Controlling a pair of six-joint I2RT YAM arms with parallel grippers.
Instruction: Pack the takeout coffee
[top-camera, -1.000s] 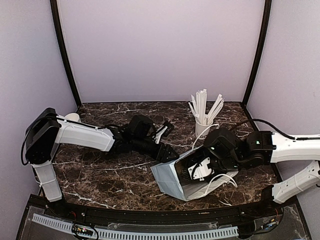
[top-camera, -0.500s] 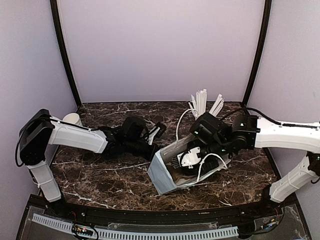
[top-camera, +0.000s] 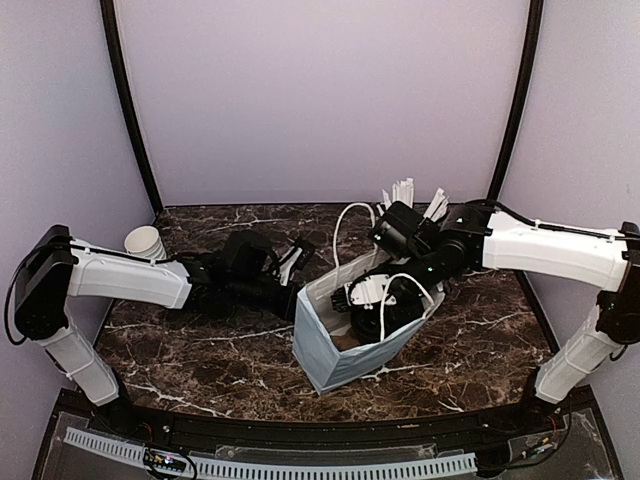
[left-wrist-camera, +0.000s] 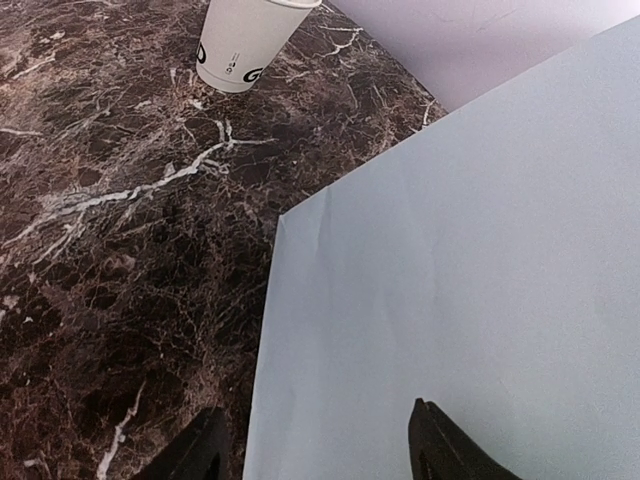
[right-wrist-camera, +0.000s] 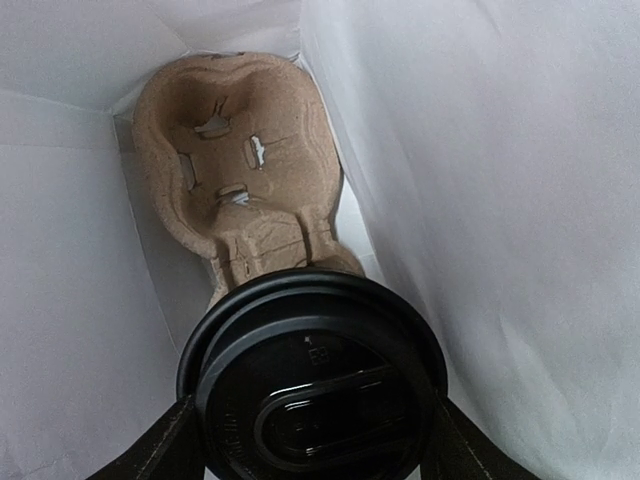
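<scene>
The takeout coffee (right-wrist-camera: 315, 385) shows its round black lid in the right wrist view, with my right gripper (right-wrist-camera: 315, 445) shut on it, one finger at each side of the lid. It hangs inside the white paper bag (top-camera: 325, 350), above a brown cardboard cup carrier (right-wrist-camera: 235, 160) at the bag's bottom. In the top view the right gripper (top-camera: 368, 300) reaches into the bag's mouth. My left gripper (top-camera: 298, 288) is open at the bag's left outer wall (left-wrist-camera: 450, 280), its fingertips (left-wrist-camera: 438, 445) straddling the wall's edge.
A lidless white cup (top-camera: 144, 241) stands at the back left. A white cup of white sticks (top-camera: 405, 200) stands just behind the right arm; the left wrist view shows this cup too. The bag's white handles (top-camera: 395, 300) loop around the right wrist.
The bag has swung from lying on its side to nearly upright and shifted left and back. The right arm moved with it, cup still held. The left arm drew back to the left.
</scene>
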